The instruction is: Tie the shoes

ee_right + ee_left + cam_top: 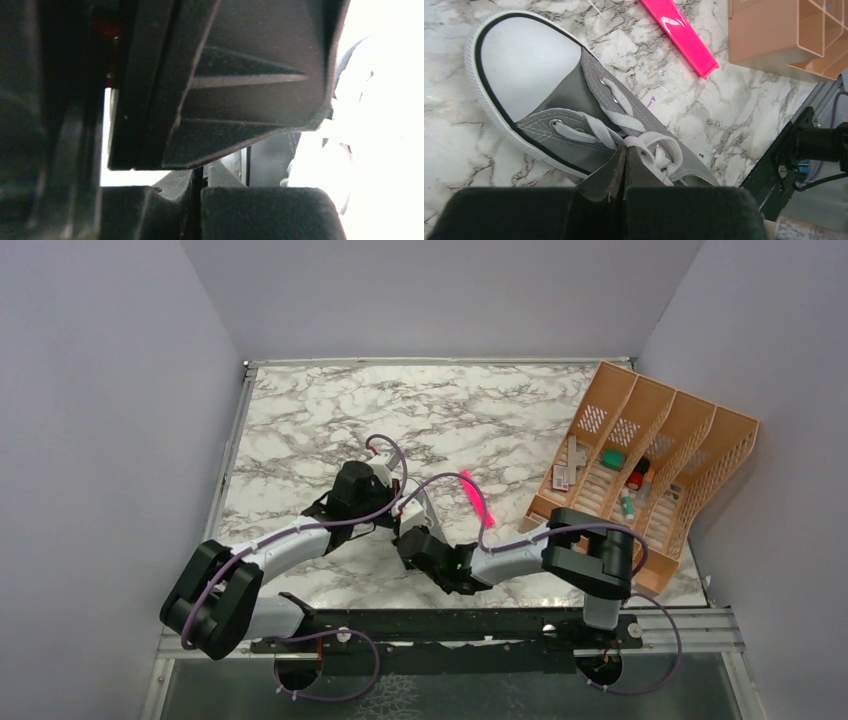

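The grey sneaker (569, 105), with white toe cap and white laces (619, 107), lies on the marble table, toe to the upper left in the left wrist view. My left gripper (625, 149) is shut, its tips pinching a white lace at the crossing just ahead of a loop and knot (664, 155). From above, the left gripper (390, 506) and right gripper (413, 532) meet over the shoe and hide most of it. In the right wrist view the right gripper (200, 172) is shut. The left arm's dark body covers its tips, with a strip of grey canvas (267, 160) behind.
A pink bar (475, 498) lies just right of the grippers, also showing in the left wrist view (681, 35). A tan slotted organizer (650, 465) holding small items stands at the right. The black mounting rail (450, 625) runs along the near table edge.
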`<state>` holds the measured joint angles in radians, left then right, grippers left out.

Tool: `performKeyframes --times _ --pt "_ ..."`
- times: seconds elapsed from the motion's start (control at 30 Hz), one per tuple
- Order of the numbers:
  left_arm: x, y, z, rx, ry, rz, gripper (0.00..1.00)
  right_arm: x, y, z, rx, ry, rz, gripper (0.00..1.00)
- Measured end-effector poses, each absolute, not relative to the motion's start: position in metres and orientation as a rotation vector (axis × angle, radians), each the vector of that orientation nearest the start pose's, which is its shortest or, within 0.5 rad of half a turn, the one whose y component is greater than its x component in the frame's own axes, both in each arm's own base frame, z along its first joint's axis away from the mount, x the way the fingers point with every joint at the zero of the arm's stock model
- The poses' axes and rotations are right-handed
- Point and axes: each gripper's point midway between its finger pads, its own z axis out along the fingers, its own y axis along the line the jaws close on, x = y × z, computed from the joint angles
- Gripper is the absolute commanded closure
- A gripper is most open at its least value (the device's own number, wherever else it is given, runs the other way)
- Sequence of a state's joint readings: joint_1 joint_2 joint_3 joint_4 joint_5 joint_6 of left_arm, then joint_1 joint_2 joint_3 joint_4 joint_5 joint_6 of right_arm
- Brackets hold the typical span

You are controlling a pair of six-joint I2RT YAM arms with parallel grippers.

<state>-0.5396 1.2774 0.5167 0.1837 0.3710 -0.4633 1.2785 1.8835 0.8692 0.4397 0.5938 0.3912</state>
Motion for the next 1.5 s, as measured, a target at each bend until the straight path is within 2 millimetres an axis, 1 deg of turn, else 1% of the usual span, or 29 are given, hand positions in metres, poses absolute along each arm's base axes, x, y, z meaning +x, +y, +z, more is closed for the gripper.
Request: performKeyframes --times 0.03,0.1,0.17,0.2,0.27,0.33,0.37,0.43,0.5,0.57,0.67,0.77,0.83,0.9,1.0,1.07,1.13,1.2,1.23,1.27,1.3,1.33,1.43,1.5 --pt "0.245 -0.242 0.083 0.316 2.251 -0.966 1.0 0.208 0.409 0.033 -0.585 1.994 0.43 1.0" --pt "0.242 -0.245 0.086 0.324 2.247 -0.99 1.0 0.193 0.409 0.039 -0.652 2.028 0.518 1.0" --pt "0.24 -0.249 0.093 0.337 2.234 -1.011 1.0 0.172 0.41 0.053 -0.716 2.051 0.658 1.0" --pt "0.239 -0.25 0.095 0.343 2.23 -1.018 1.0 0.161 0.411 0.065 -0.738 2.049 0.744 1.0" --pt "0.233 -0.25 0.099 0.357 2.232 -1.034 1.0 0.136 0.415 0.097 -0.779 2.02 0.936 1.0" --pt "0.228 -0.249 0.1 0.361 2.244 -1.042 1.0 0.117 0.419 0.125 -0.825 1.979 1.076 1.0" --pt "0.225 -0.248 0.102 0.363 2.249 -1.046 1.0 0.109 0.419 0.135 -0.848 1.964 1.127 1.0" --pt "0.22 -0.247 0.104 0.369 2.258 -1.053 1.0 0.097 0.417 0.144 -0.889 1.962 1.188 1.0" --pt "0.215 -0.245 0.106 0.373 2.264 -1.06 1.0 0.09 0.412 0.146 -0.908 1.981 1.208 1.0" --pt "0.21 -0.244 0.106 0.378 2.284 -1.067 1.0 0.088 0.406 0.145 -0.892 2.016 1.202 1.0" --pt "0.202 -0.242 0.104 0.389 2.312 -1.08 1.0 0.095 0.4 0.132 -0.844 2.088 1.135 1.0" --pt "0.198 -0.241 0.107 0.393 2.313 -1.088 1.0 0.095 0.399 0.117 -0.872 2.116 1.102 1.0" --pt "0.198 -0.241 0.109 0.395 2.306 -1.089 1.0 0.092 0.4 0.116 -0.92 2.109 1.119 1.0" --pt "0.197 -0.24 0.108 0.397 2.31 -1.086 1.0 0.085 0.405 0.125 -0.974 2.078 1.164 1.0" --pt "0.195 -0.239 0.106 0.396 2.324 -1.082 1.0 0.075 0.415 0.15 -1.056 2.014 1.253 1.0" --pt "0.194 -0.238 0.104 0.394 2.335 -1.076 1.0 0.069 0.412 0.164 -1.094 2.007 1.289 1.0" --pt "0.193 -0.236 0.104 0.391 2.341 -1.071 1.0 0.067 0.401 0.171 -1.105 2.043 1.303 1.0" --pt "0.193 -0.236 0.107 0.39 2.33 -1.069 1.0 0.072 0.386 0.173 -1.079 2.111 1.308 1.0" --pt "0.193 -0.236 0.11 0.389 2.318 -1.071 1.0 0.078 0.377 0.172 -1.052 2.158 1.297 1.0" --pt "0.194 -0.236 0.114 0.389 2.301 -1.076 1.0 0.076 0.368 0.168 -1.04 2.22 1.284 1.0" --pt "0.194 -0.236 0.116 0.389 2.291 -1.078 1.0 0.088 0.361 0.166 -0.988 2.255 1.261 1.0" --pt "0.194 -0.236 0.118 0.388 2.281 -1.082 1.0 0.092 0.353 0.162 -0.956 2.309 1.241 1.0" --pt "0.194 -0.236 0.118 0.382 2.279 -1.085 1.0 0.096 0.332 0.154 -0.894 2.456 1.197 1.0" --pt "0.193 -0.236 0.117 0.379 2.283 -1.085 1.0 0.095 0.324 0.154 -0.881 2.528 1.18 1.0"
